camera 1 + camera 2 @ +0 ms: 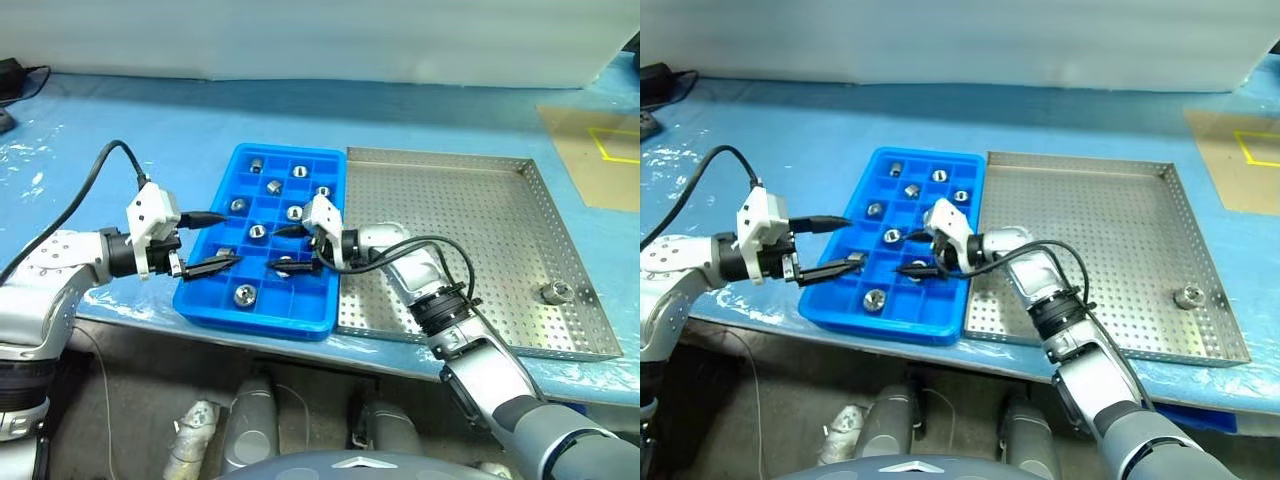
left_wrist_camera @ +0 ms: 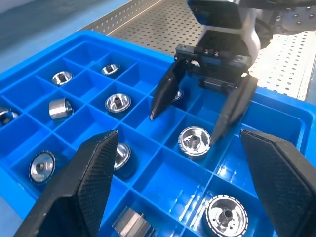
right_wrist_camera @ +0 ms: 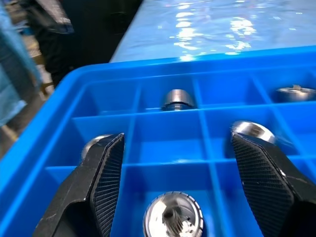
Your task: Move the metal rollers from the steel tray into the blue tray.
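A blue sheet covers the work surface, glossy with plastic film, and a pale wall runs along its far side. At its far right corner lies a brown board with yellow tape on it.

The head views take in both trays side by side — the blue tray on the left, touching the steel tray on the right. One of the metal rollers still sits near the steel tray's right rim; the rest lie singly in the blue tray's compartments.

The left wrist view shows the right gripper from the front, fingers spread, empty, with a roller in the compartment just below its tips. The right wrist view shows that roller between the fingers, not touched.

The left gripper hovers over the blue tray's left edge — spread wide, holding nothing.
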You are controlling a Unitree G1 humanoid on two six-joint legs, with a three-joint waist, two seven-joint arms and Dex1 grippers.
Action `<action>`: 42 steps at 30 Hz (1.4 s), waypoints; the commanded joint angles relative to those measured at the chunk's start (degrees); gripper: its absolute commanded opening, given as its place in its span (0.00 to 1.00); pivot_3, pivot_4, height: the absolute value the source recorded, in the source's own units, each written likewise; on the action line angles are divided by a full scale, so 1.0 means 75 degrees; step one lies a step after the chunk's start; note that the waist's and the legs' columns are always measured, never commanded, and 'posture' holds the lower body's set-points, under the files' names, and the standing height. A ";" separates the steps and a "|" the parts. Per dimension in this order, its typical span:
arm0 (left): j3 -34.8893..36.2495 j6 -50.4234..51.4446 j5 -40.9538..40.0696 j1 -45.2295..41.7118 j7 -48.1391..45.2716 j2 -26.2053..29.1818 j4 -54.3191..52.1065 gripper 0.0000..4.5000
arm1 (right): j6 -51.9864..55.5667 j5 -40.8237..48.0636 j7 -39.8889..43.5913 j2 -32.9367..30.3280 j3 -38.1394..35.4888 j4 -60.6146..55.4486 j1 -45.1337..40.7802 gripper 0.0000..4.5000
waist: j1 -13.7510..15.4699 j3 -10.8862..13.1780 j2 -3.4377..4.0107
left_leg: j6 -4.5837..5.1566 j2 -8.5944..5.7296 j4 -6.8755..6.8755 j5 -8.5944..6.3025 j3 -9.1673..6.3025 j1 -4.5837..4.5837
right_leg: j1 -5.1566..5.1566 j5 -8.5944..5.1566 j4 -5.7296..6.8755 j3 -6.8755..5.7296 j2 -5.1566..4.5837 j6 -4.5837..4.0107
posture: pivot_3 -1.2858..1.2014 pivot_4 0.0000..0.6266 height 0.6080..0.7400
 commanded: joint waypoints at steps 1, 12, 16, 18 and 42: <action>-0.0427 -0.0438 0.0240 -0.0718 -0.0239 -0.0253 0.0546 0.92 | 0.0165 0.0315 -0.0203 -0.0210 -0.0584 -0.0644 -0.0094 0.79 | -0.0013 0.0000 0.0000 | 0.0000 0.0000 0.0002 0.0000 0.0000 0.0001 | 0.0003 0.0001 0.0001 0.0000 0.0000 0.0001 | 0.52 0.24 1.00; -0.2143 -0.1788 0.1021 -0.3218 -0.1062 -0.2673 0.3274 0.92 | 0.1342 0.0621 -0.1770 -0.2029 -0.2770 -0.2765 0.1267 0.79 | -0.0271 -0.0003 -0.0001 | 0.0015 -0.0011 0.0031 -0.0009 0.0003 0.0016 | 0.0057 0.0011 -0.0004 0.0003 0.0007 0.0019 | 0.39 0.24 1.00; -0.2481 -0.2094 0.1164 -0.3516 -0.1545 -0.3298 0.3802 0.92 | 0.1790 0.0789 -0.2227 -0.2523 -0.3394 -0.3644 0.2277 0.79 | -0.0565 -0.0003 -0.0003 | 0.0052 -0.0015 0.0049 -0.0031 0.0017 0.0021 | 0.0073 0.0030 -0.0019 0.0017 0.0007 0.0051 | 0.36 0.24 1.00; -0.2667 -0.2216 0.1185 -0.3719 -0.1802 -0.3710 0.4154 0.92 | 0.2056 0.0883 -0.2576 -0.2747 -0.4032 -0.4196 0.3006 0.79 | -0.0786 -0.0006 0.0003 | 0.0060 -0.0024 0.0050 -0.0035 0.0015 0.0032 | 0.0067 0.0031 -0.0018 0.0020 0.0008 0.0053 | 0.33 0.24 1.00; -0.2765 -0.3385 0.1781 -0.4087 -0.2249 -0.5102 0.5803 0.92 | 0.1512 0.0411 -0.4359 -0.3023 -0.5162 -0.2626 0.4364 0.79 | -0.1742 -0.0015 0.0021 | 0.0194 -0.0034 0.0096 -0.0087 0.0102 0.0044 | 0.0110 0.0022 -0.0083 0.0041 0.0003 0.0036 | 0.30 0.24 1.00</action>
